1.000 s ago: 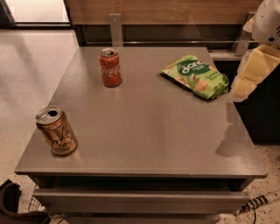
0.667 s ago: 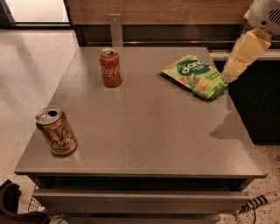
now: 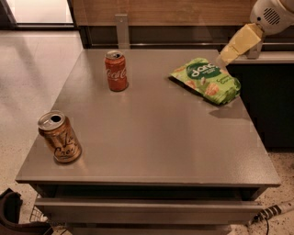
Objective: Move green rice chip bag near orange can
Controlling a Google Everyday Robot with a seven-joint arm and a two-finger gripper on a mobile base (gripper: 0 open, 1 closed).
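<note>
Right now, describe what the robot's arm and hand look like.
The hand, at the view's top right over the far right corner of the table, is a pale yellow, blocky, tapering piece. It joins a rounded white arm housing with a small grille of dark vent slots. No cables or markings show on either.

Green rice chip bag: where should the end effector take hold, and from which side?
Probably pinch the flat, crinkly light-green snack bag at its far corner, coming down from above: it lies flat on the grey table, and the end effector hovers just beyond that corner.
</note>
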